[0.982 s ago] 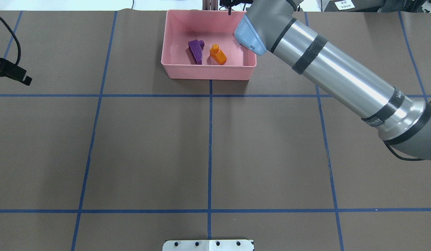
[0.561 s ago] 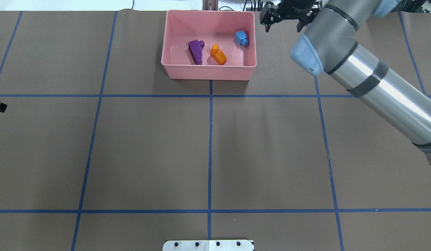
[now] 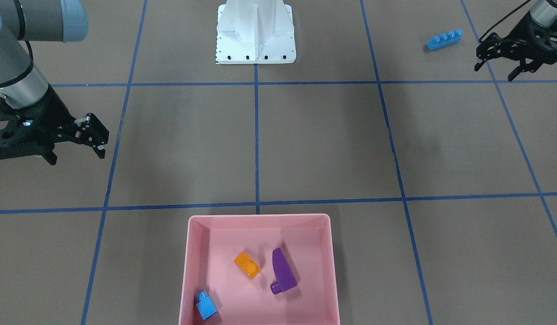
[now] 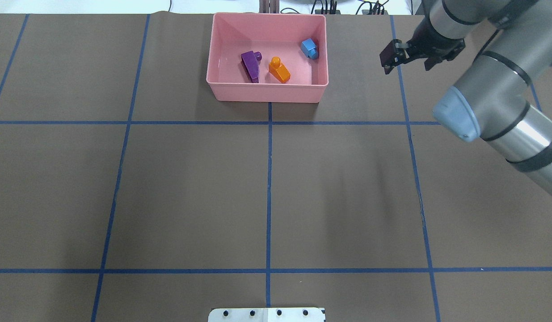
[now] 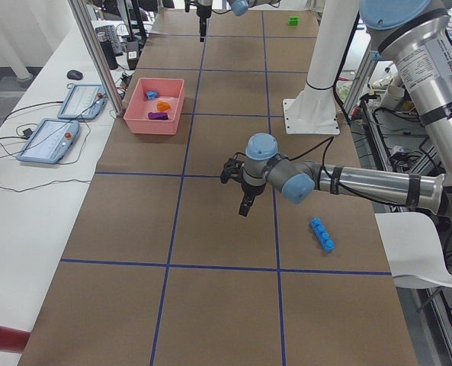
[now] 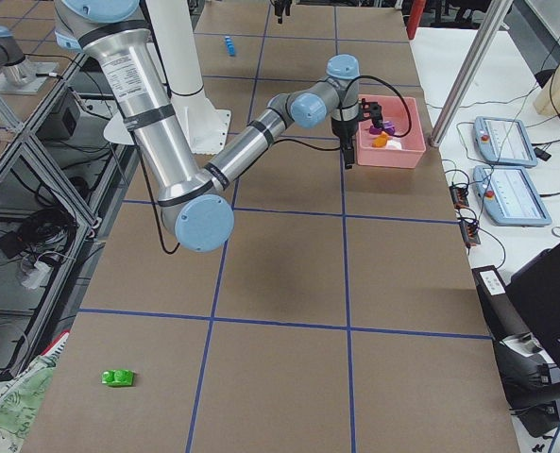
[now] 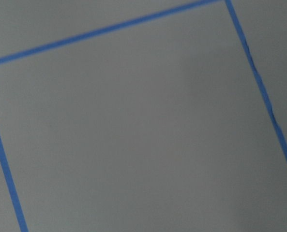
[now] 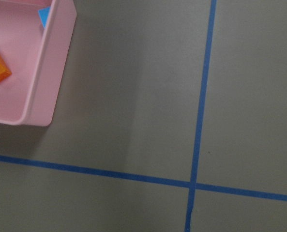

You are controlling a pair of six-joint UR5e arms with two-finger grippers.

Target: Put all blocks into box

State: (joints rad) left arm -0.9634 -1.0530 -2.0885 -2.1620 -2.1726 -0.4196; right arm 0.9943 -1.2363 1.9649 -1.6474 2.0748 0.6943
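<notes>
My right gripper [image 4: 407,60] has swung away from the box [image 4: 267,91]. A second ago its arm covered the box's far right corner. Now it hangs to the right of the box, over the tape line, with its fingers spread and empty. The small blue brick [image 4: 309,48] that was hidden then lies in that corner. The purple wedge [image 4: 250,65] and orange brick [image 4: 279,70] have not moved.

My left gripper [image 3: 497,70] has gone from the overhead view. It is open, holding nothing, near the long blue brick [image 3: 444,39], which lies on the table on my near left. The green brick [image 6: 119,377] sits at the table's right end. The print on my left arm [image 5: 431,76] is too small to read.
</notes>
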